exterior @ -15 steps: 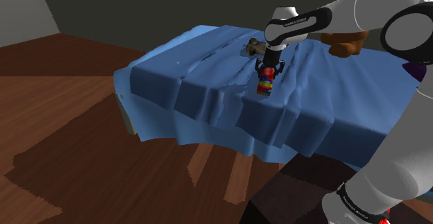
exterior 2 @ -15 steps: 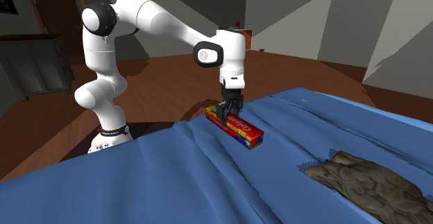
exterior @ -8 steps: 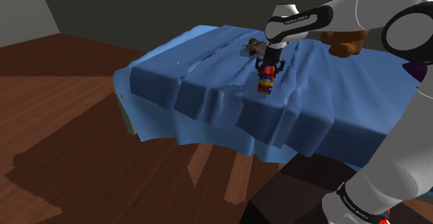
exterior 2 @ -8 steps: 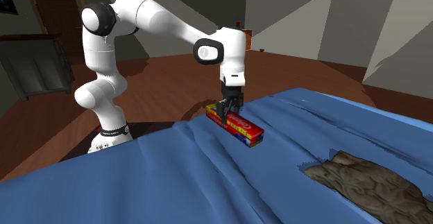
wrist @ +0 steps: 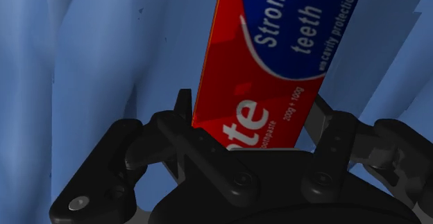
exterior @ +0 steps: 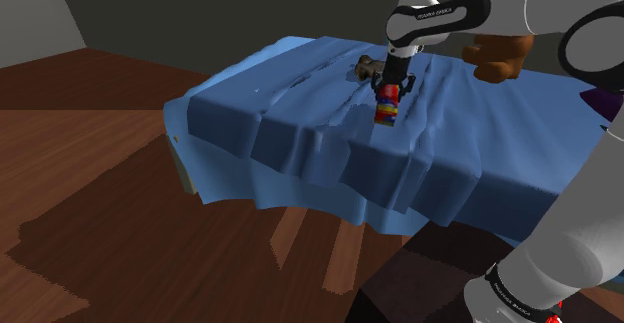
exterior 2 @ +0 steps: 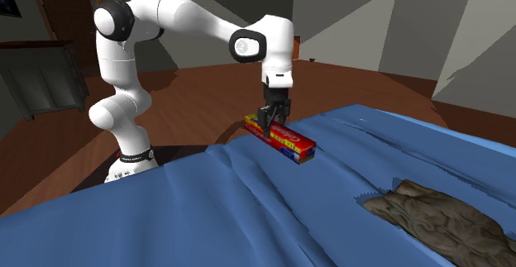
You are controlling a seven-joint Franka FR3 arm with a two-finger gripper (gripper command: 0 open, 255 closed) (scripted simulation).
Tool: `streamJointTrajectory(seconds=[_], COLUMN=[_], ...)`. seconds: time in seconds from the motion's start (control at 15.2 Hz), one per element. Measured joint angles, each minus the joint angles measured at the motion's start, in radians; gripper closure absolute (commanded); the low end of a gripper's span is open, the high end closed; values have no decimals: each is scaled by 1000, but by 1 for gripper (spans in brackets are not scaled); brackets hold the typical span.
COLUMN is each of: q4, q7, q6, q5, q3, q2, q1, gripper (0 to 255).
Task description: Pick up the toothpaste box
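Note:
The toothpaste box [exterior 2: 285, 141] is red with a blue panel and white lettering. It hangs roughly level just above the blue bedcover [exterior 2: 248, 216], and my black gripper [exterior 2: 271, 122] is shut on it near one end. In the shoulder view the gripper [exterior: 388, 92] points straight down with the box [exterior: 385, 112] under it, over the near side of the bed [exterior: 300, 101]. The wrist view has the box [wrist: 270, 56] clasped between the two fingertips [wrist: 182, 108], with blue cloth behind it.
A brown rumpled cloth [exterior 2: 438, 216] lies on the bed beyond the box, also seen in the shoulder view [exterior: 365, 68]. A brown object [exterior: 497, 63] sits at the bed's far side. A dark cabinet [exterior 2: 41, 75] stands behind the arm. Wooden floor [exterior: 100, 201] surrounds the bed.
The gripper has risen a little with the box still clasped, lifting the box off the bedcover. The arm's forearm has swung slightly upward.

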Motion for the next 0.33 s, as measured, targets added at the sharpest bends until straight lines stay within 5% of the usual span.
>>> streamJointTrajectory(seconds=[0.33], q4=[48], q7=[1], q6=[-58], q5=[-1], q3=[0], q2=[-10], q1=[1], gripper=[255])
